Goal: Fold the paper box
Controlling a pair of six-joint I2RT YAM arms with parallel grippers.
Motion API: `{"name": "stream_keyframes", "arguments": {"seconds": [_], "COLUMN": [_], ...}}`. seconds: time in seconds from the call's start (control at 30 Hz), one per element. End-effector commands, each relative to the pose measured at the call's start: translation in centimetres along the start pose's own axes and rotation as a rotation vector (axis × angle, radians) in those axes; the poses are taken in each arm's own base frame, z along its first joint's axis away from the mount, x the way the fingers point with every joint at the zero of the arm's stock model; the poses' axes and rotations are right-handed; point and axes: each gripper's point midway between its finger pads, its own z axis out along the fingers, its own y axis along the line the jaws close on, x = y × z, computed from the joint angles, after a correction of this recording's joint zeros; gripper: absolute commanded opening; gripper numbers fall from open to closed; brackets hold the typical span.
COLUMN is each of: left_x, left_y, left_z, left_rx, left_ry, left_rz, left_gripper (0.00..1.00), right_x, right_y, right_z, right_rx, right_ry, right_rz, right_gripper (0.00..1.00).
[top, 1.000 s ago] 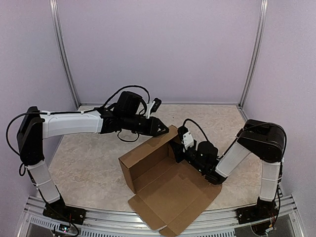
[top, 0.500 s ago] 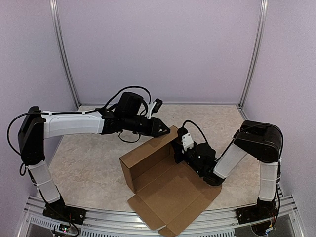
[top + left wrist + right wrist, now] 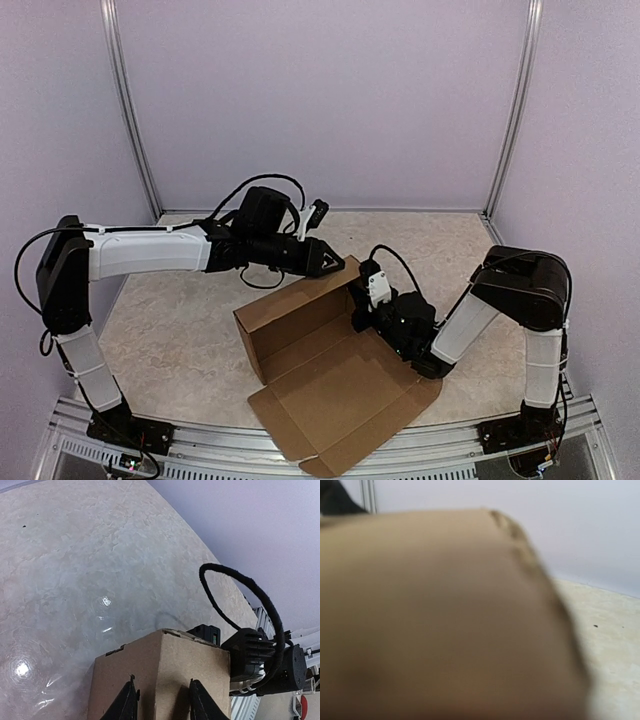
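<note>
Matt cardboard paper box (image 3: 340, 390), glossy table (image 3: 75, 555)

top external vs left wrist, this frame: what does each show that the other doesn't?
Top external only: the whole paper box, open on the near side, with its lid flap lying flat toward the near edge, and the right gripper at its right wall. Left wrist only: the left gripper close up, its two fingertips apart in front of the outer face of the box's far wall. Both: the brown cardboard wall, the marbled table and the right arm's looped black cable.
</note>
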Motion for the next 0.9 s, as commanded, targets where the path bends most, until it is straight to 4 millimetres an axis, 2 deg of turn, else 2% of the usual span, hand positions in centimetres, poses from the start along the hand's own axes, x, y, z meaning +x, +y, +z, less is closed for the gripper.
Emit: {"name": "stream_keyframes", "arguments": {"seconds": [0.0,0.07,0.2,0.27,0.4,0.6,0.73,0.87], "left_x": [0.6,0.2,-1.0,-2.3,-2.7,-1.3,0.9,2.7], "left_y": [2.3,3.8,5.4,5.0,5.2,5.6,6.4,6.2], "left_z": [-0.9,-2.1,-5.2,-6.8,-8.0,-5.6,-3.3,-1.4], "left_rx": [-0.067,-0.08,-0.095,-0.076,-0.057,0.031,0.061,0.083], "left_ry": [0.002,-0.025,-0.102,-0.165,-0.204,-0.163,-0.106,-0.053], "left_rz": [-0.011,-0.028,-0.03,-0.006,-0.021,-0.102,-0.15,-0.164], "left_gripper": [0.39,0.42,0.48,0.5,0.5,0.4,0.31,0.19], "right_x": [-0.9,-0.8,-0.8,-0.7,-1.0,-1.5,-1.5,-2.0], "right_y": [1.3,1.6,1.9,2.1,2.5,3.6,3.8,4.1], "right_z": [-0.6,-0.8,-1.2,-1.4,-1.7,-2.1,-2.1,-1.9], "right_rx": [-0.049,-0.069,-0.097,-0.11,-0.143,-0.212,-0.224,-0.242], "right_ry": [-0.065,-0.064,-0.058,-0.055,-0.06,-0.076,-0.085,-0.099], "right_rz": [-0.001,-0.008,-0.02,-0.029,-0.035,-0.033,-0.025,-0.02], "right_gripper": [0.0,0.0,0.0,0.0,0.0,0.0,0.0,0.0]}}
